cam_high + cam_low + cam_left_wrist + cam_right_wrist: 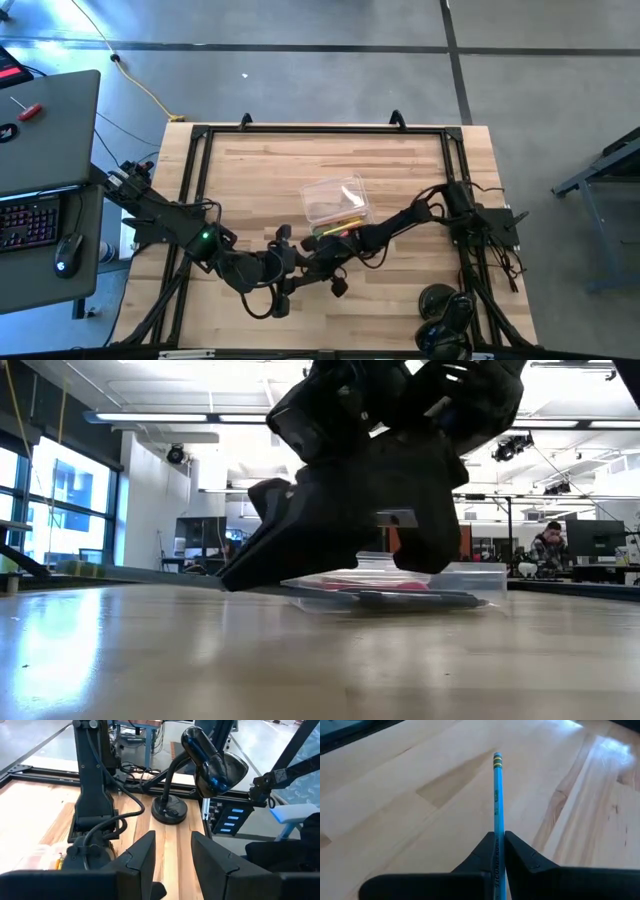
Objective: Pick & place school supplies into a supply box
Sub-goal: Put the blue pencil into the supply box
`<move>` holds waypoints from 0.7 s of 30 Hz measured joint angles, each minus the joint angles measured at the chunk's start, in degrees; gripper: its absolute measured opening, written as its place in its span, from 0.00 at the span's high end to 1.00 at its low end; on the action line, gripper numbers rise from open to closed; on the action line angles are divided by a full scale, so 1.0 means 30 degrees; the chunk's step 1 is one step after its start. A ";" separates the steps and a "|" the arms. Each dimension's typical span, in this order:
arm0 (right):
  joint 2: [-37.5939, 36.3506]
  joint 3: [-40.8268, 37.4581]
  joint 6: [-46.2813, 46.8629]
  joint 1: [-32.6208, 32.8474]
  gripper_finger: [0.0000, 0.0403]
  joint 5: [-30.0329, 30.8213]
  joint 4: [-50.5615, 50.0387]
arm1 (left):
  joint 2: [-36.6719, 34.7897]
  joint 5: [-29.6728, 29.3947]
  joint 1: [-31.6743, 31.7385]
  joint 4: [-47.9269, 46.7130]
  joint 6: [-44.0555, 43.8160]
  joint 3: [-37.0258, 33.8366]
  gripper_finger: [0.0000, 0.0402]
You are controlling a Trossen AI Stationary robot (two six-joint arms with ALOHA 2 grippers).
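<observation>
The clear supply box (pixel 335 203) rests flat on the wooden table near its middle, with yellow, pink and green pens (pixel 338 228) lying in its near end. The low view shows the box (pixel 470 575) behind the dark grippers, with pink items (pixel 400 586) in it. My right gripper (pixel 324 268) is just in front of the box and is shut on a light blue pencil (pixel 496 795). My left gripper (pixel 287 270) is high above it. It is open (pixel 172 855), empty and pointing toward the table's right side. My right gripper pinches the light blue pencil between its two fingers (pixel 485 852), gripping the shaft (pixel 497 837) toward its back end. The pencil lies along the fingers and sticks out forward past them. Its banded eraser end (pixel 497 759) points out over bare tabletop.
A bulky black gooseneck object (pixel 215 765) stands on a round base (pixel 169 811) at the table's near right corner (pixel 445 315). A black frame (pixel 320 128) runs around the table. A grey side desk with a keyboard and mouse (pixel 40 215) stands beyond the left edge. A person sits in the room behind (pixel 550 540).
</observation>
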 joint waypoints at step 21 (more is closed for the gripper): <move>-0.1039 0.0102 0.2918 0.1435 0.97 0.2604 0.0067 | 0.0007 -0.0810 0.0000 0.0015 -0.0066 0.0000 0.61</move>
